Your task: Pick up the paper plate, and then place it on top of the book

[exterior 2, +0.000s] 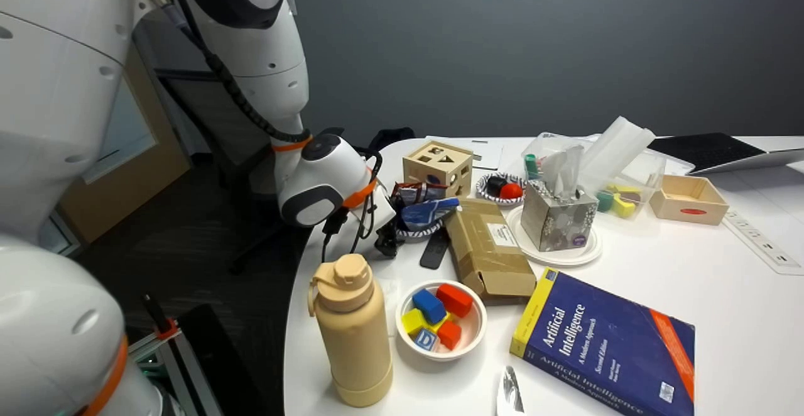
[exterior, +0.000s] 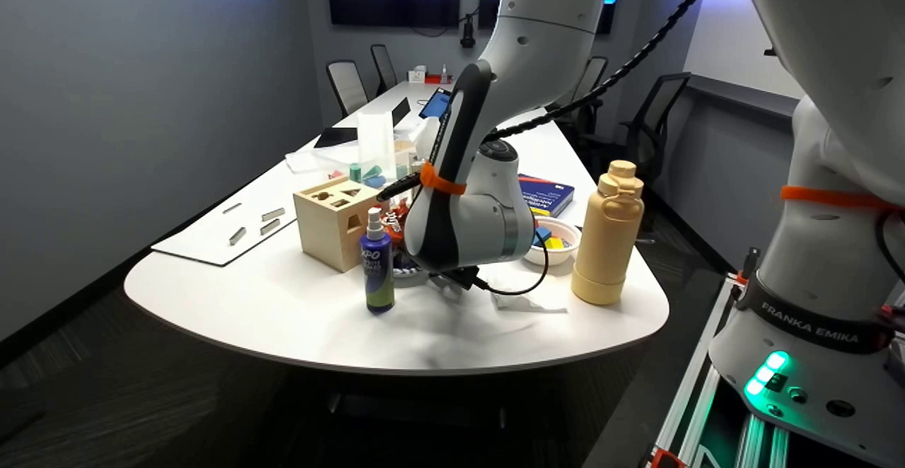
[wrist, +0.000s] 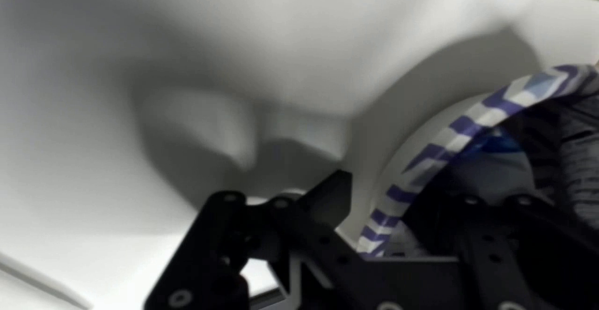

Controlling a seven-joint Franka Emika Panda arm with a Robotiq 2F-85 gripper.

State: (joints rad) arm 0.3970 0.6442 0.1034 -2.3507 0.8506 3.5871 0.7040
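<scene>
Paper plate (wrist: 461, 127) at my wrist view's three o'clock has a purple-and-white banded rim, which my gripper (wrist: 381, 202) straddles, jaws parted.

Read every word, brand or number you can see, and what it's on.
"Artificial Intelligence": book, cover and spine.
"A Modern Approach": book.
"Second Edition": book.
"FRANKA EMIKA": robot base.
"XPO": spray bottle.
"D": toy block.
Too small or blurred: label on cardboard box, red wrapper, smaller book print.
</scene>
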